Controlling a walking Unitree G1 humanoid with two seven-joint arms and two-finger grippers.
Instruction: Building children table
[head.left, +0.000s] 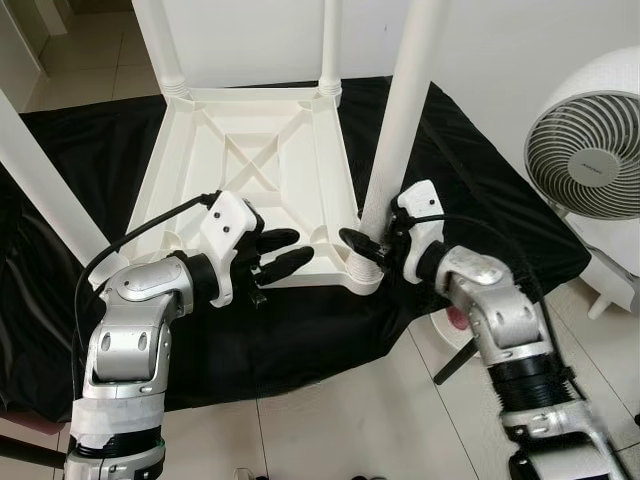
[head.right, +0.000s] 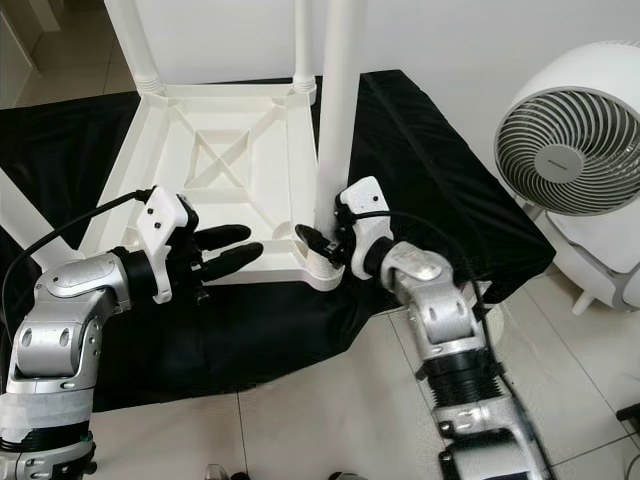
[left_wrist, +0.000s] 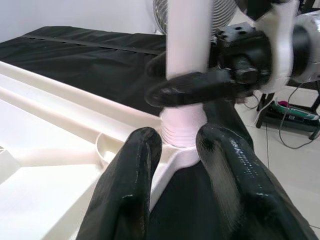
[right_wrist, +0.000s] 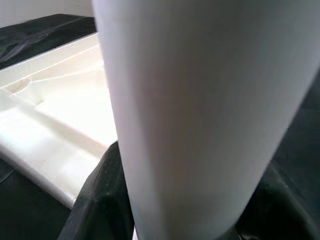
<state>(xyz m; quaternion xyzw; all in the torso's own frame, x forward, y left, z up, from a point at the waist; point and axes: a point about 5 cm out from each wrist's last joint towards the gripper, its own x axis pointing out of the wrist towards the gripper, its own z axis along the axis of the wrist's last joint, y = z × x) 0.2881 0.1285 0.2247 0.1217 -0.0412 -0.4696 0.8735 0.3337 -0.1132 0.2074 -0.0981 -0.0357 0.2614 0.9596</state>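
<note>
A white children's table (head.left: 250, 150) lies upside down on a black cloth (head.left: 300, 330). Its near right leg (head.left: 400, 120) stands upright in the corner socket (head.left: 362, 272). My right gripper (head.left: 368, 245) is shut on this leg just above the threaded base, and the leg (right_wrist: 200, 110) looms close in the right wrist view. My left gripper (head.left: 300, 248) is open over the table's near edge, a little left of that corner, holding nothing. In the left wrist view its fingers (left_wrist: 130, 190) point at the socket and at the right gripper's black finger (left_wrist: 190, 90) wrapped around the leg (left_wrist: 185, 40).
Two more legs stand at the far corners (head.left: 165, 50) (head.left: 330, 45), and a fourth (head.left: 40, 180) rises at the near left. A white floor fan (head.left: 590, 150) stands to the right on the tiled floor (head.left: 350, 420). A white wall is behind.
</note>
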